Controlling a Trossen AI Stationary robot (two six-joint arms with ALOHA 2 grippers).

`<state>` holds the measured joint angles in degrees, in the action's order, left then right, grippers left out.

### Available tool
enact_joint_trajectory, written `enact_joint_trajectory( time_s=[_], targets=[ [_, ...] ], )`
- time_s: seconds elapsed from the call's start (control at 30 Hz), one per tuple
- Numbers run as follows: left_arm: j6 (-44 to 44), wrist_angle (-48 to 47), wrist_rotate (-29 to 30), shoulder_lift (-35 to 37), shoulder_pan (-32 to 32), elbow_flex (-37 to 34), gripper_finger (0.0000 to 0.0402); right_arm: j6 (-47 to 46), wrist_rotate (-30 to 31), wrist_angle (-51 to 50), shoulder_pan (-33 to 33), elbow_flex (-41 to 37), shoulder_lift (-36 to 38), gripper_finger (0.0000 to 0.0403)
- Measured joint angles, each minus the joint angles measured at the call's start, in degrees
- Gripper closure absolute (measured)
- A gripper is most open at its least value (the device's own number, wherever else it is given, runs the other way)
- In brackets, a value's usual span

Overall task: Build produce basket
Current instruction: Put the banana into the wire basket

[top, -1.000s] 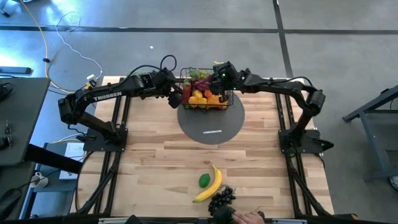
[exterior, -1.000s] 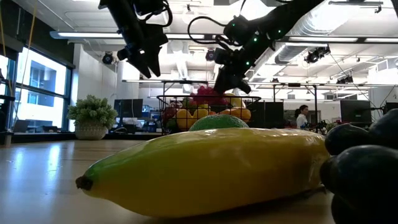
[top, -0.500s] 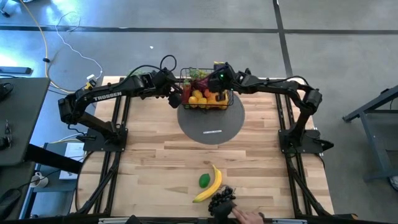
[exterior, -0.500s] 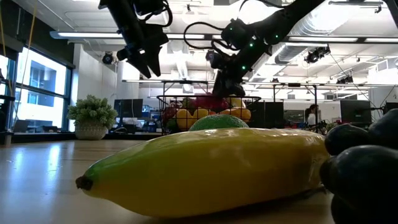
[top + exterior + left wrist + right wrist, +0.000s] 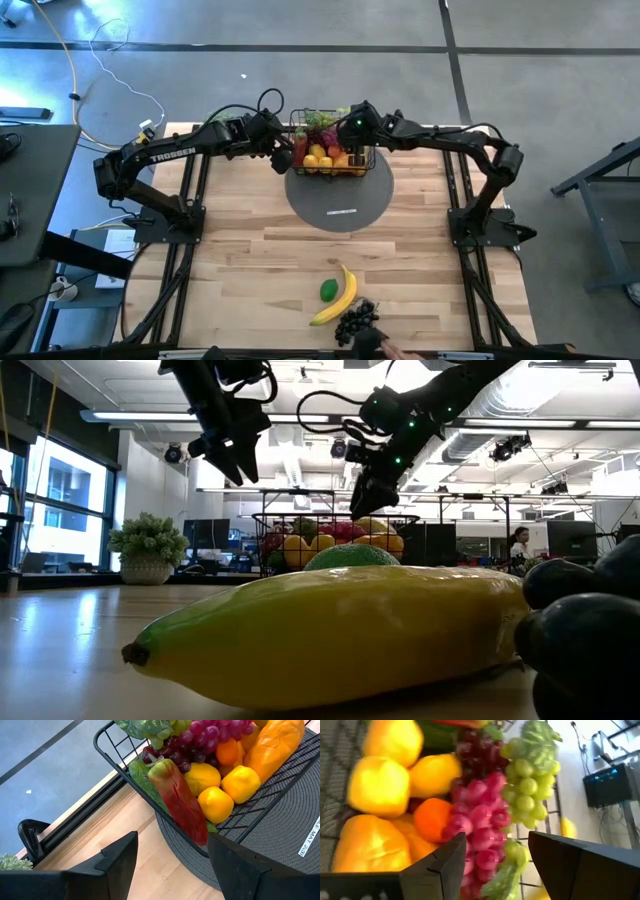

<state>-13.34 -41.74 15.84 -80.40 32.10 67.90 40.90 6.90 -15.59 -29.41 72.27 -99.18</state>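
Observation:
The black wire basket [image 5: 297,128] stands on the grey round mat [image 5: 340,205] at the table's far middle. It is filled with produce: red grapes [image 5: 480,835], green grapes [image 5: 527,780], lemons [image 5: 240,782], a red pepper [image 5: 180,800]. My right gripper [image 5: 497,865] hovers open just above the basket's right part [image 5: 362,500], over the red grapes. My left gripper [image 5: 172,870] hangs open in the air beside the basket's left end [image 5: 283,155]. Near the front edge lie a banana [image 5: 338,297], a green fruit [image 5: 328,290] and black grapes [image 5: 356,320].
The table is bare wood between the mat and the fruit at the near edge. A person's hand [image 5: 385,352] shows at the near edge beside the black grapes. A pale green leafy bunch [image 5: 148,540] stands at the far left.
My right gripper has opened over the basket and rolled about its wrist, letting go of the red grape bunch. That bunch stood above the rim a second ago and now lies lower, among the other produce.

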Motion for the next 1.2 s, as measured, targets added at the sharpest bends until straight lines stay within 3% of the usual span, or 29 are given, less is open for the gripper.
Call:
enact_joint_trajectory(
  time_s=[0.33, 0.53, 0.93, 1.2],
  targets=[
    [-0.02, 0.00, -1.90, 0.00, -0.36, 0.00, 0.0174, -10.54, -0.57, -7.67, -0.86, 5.52, 0.83, 0.0206],
    [-0.02, -0.06, -5.77, 0.00, -2.95, 0.00, 0.0174, -17.06, -1.00, -18.11, -0.46, 11.85, 1.09, 0.0206],
    [5.52, -0.55, -7.10, 0.00, -14.22, 0.00, 0.0174, -38.42, -1.55, -39.91, 1.55, 28.06, 1.07, 0.0206],
    [7.04, -0.36, -9.73, -0.04, -21.96, 0.00, 0.0174, -51.32, -0.92, -46.44, 6.97, 31.50, 2.41, 0.0206]
  ],
)
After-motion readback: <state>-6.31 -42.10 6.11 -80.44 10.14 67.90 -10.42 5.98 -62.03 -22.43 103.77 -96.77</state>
